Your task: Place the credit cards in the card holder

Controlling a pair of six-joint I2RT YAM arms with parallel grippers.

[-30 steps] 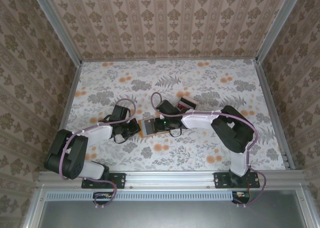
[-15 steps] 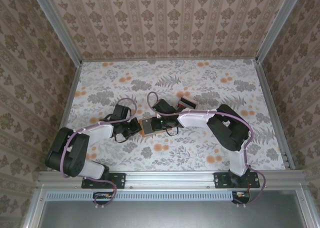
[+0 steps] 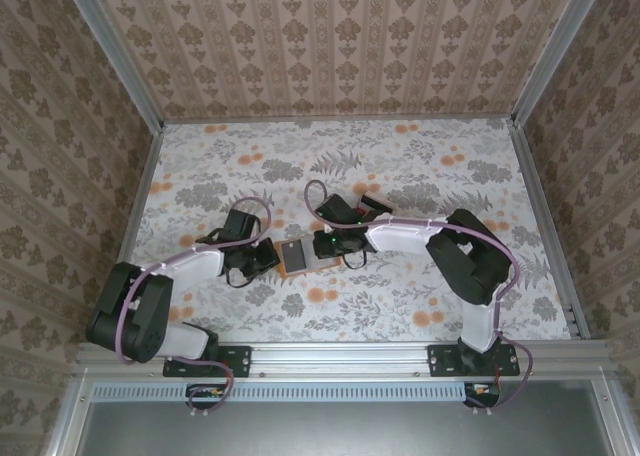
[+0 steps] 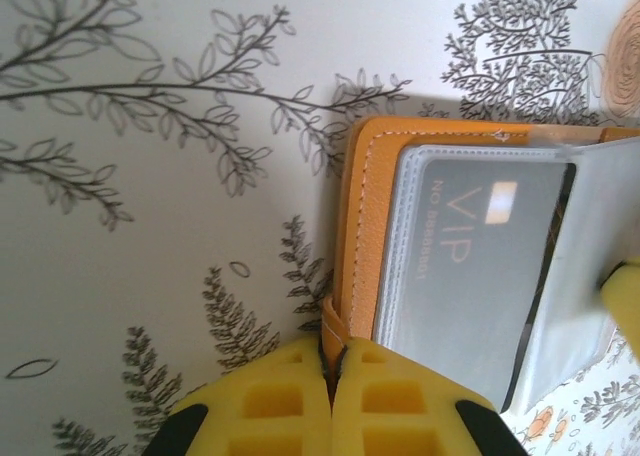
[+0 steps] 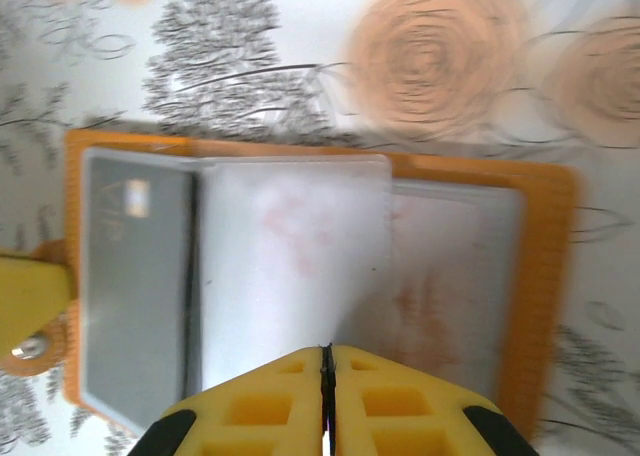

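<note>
A: Nearest us, what has the left gripper (image 4: 331,364) got?

B: Its jaws are clenched on the left edge of the card holder (image 3: 296,257). That pins the orange cover flat near the middle of the table (image 3: 430,166).

A: And the right gripper (image 5: 327,361)?

B: Closed tight too. It is pinching the free edge of a clear sleeve (image 5: 290,266) and lifting it like a page. A grey card (image 4: 470,266) marked VIP already sits in the pocket beside it.

A: How will the holder behave?

B: Light, I'd judge, and floppy at the spine. It would slide or fold shut unless one edge is held. The sleeve looks thin and limp, so grip it at the very edge and pull gently, or it may crease or tear.

A: The rest of the credit cards (image 3: 374,205)?

B: Farther back, just beyond the right arm, with red and dark edges showing. They are likely thin, stiff and slick, and they lie flat. Best taken by a short edge, perhaps after tipping one up.
</note>
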